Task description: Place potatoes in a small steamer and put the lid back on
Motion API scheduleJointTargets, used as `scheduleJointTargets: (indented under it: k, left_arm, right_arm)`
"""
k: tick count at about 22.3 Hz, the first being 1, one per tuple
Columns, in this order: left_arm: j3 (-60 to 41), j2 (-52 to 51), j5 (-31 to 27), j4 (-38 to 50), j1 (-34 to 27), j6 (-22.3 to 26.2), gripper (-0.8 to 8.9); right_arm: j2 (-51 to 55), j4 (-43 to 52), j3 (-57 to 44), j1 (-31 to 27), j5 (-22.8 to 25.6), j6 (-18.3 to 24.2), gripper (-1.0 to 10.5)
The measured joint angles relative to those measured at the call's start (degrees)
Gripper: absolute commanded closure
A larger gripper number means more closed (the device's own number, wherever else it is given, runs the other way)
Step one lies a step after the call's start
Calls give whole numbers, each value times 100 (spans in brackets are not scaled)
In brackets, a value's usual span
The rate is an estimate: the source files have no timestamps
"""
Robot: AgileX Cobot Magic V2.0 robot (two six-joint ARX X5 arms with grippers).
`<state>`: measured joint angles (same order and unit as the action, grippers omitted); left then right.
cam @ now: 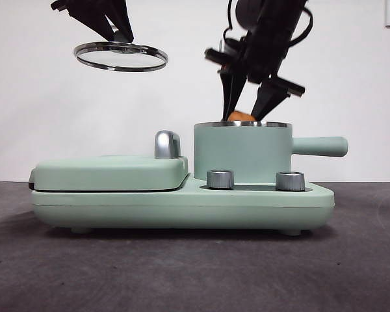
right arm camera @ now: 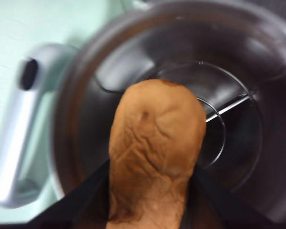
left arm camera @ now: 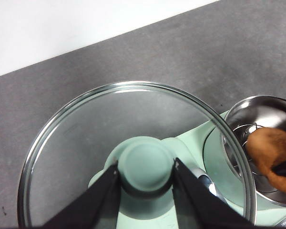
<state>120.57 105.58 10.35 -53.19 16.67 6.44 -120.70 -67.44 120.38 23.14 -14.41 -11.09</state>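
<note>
Right gripper [cam: 252, 97] clamps potato [right arm camera: 155, 152] at steamer [cam: 242, 153] rim, over wire rack [right arm camera: 219, 129]. Left gripper [left arm camera: 145, 174] pinches lid [cam: 121, 56] by knob, high above griddle [cam: 110, 172]. Risks: potato released off-centre could catch rim & roll onto counter [cam: 182, 273]; lid could slip, knob's smooth.
</note>
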Motion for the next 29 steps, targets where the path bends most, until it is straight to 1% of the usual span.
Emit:
scheduleJointTargets:
  k: [5, 8, 12, 15, 20, 23, 25, 29]
  left_arm:
    - [0, 0, 0, 68, 0, 0, 796]
    - [0, 0, 0, 66, 2, -2, 796]
    - [0, 0, 0, 66, 13, 0, 796]
    - [0, 0, 0, 63, 37, -2, 796]
    - [0, 0, 0, 35, 85, 0, 796]
    - [0, 0, 0, -20, 127, -2, 796]
    - [0, 0, 0, -72, 153, 0, 796]
    - [0, 0, 0, -107, 223, 0, 796]
  right_arm:
    - [4, -55, 2, 4, 531, 208, 830]
    - [4, -188, 2, 0, 647, 304, 830]
    - [4, -271, 2, 4, 651, 365, 824]
    - [4, -295, 2, 4, 651, 382, 786]
    - [4, -348, 2, 4, 645, 382, 613]
    - [4, -376, 46, 4, 555, 382, 548]
    - [4, -461, 192, 4, 529, 382, 545]
    - [4, -739, 815, 4, 501, 382, 545]
